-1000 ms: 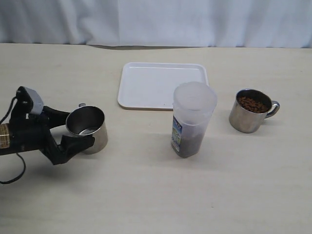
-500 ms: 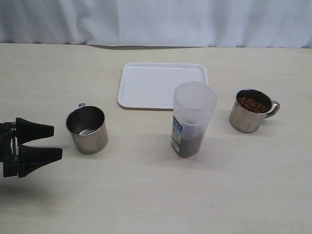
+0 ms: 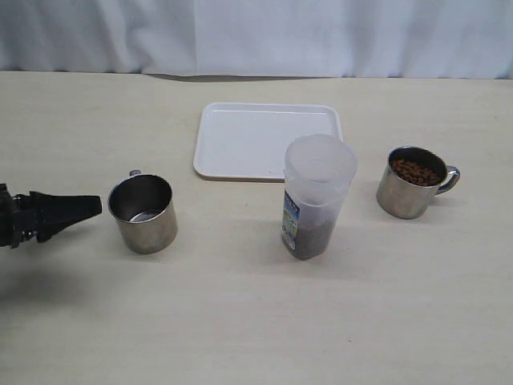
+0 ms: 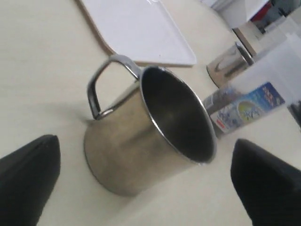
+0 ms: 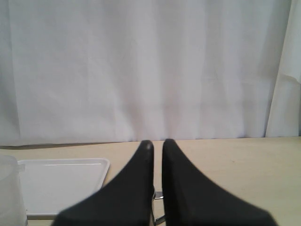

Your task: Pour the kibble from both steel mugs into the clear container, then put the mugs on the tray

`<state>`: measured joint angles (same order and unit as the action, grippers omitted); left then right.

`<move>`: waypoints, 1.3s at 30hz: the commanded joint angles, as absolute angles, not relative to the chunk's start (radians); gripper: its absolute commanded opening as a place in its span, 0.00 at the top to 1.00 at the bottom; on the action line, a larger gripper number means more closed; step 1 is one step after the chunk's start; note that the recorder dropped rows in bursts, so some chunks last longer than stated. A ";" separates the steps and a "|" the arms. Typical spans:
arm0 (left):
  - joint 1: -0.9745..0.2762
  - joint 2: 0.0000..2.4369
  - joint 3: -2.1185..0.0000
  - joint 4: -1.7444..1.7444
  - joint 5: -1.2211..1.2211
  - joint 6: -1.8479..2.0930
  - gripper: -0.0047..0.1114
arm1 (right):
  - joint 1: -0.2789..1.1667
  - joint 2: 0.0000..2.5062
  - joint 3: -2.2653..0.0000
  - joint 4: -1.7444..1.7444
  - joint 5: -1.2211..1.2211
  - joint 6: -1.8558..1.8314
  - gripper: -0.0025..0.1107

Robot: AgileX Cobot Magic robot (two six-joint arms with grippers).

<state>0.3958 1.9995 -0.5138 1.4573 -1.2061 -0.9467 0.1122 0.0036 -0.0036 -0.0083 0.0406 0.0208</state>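
A pale, matte table [image 3: 240,321] runs back to a white pleated curtain [image 3: 256,32]. Just right of centre stands the clear container [image 3: 318,180], a tall frosted plastic cylinder with a wider rim and a blue-and-white label low down. Brown kibble [image 3: 311,237] fills its bottom part, so one pour looks done. At middle left the empty mug [image 3: 144,212], short polished steel with a small loop handle, stands upright showing its bare bottom. At middle right the full mug [image 3: 410,192] holds round reddish-brown pellets nearly to the brim, so that pour is left to do. The tray [image 3: 268,140], smooth white plastic with rounded corners and a low rim, lies behind the container at upper centre, with neither mug on it. At the left edge the left gripper [image 3: 90,207] has its black tapered fingers spread wide, holding nothing, just beside the empty mug without touching it. The right gripper [image 5: 157,142], seen only in its wrist view, has its fingers pressed together on nothing.
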 commanded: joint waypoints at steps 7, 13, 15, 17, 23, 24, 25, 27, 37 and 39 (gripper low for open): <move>0.383 1.792 -0.512 1.310 -1.221 -1.116 0.11 | 0.108 0.000 0.000 -0.007 0.032 0.014 0.93; 0.383 1.494 -0.512 1.207 -1.221 -1.304 0.11 | 0.108 0.000 0.000 -0.007 0.032 0.014 0.93; 0.383 1.415 -0.512 1.160 -1.221 -1.336 0.11 | 0.108 0.000 0.000 -0.007 0.032 0.014 0.93; 0.383 1.326 -0.512 1.114 -1.221 -1.359 0.11 | 0.108 0.000 0.000 -0.007 0.032 0.014 0.93; 0.383 1.092 -0.512 1.079 -1.221 -1.365 0.11 | 0.108 0.000 0.000 -0.007 0.032 0.014 0.93; 0.383 1.056 -0.512 1.077 -1.221 -1.368 0.11 | 0.108 0.000 0.000 -0.007 0.032 0.014 0.93; 0.383 1.022 -0.512 1.077 -1.221 -1.375 0.12 | 0.108 0.000 0.000 -0.007 0.032 0.014 0.93; 0.383 0.958 -0.512 1.079 -1.221 -1.400 0.18 | 0.108 0.000 0.000 -0.007 0.032 0.014 0.93; 0.383 0.714 -0.512 1.267 -1.221 -1.402 0.96 | 0.108 0.000 0.000 -0.007 0.032 0.014 0.93; 0.383 0.685 -0.510 1.318 -1.221 -1.436 0.96 | 0.108 0.000 0.000 -0.007 0.032 0.014 0.93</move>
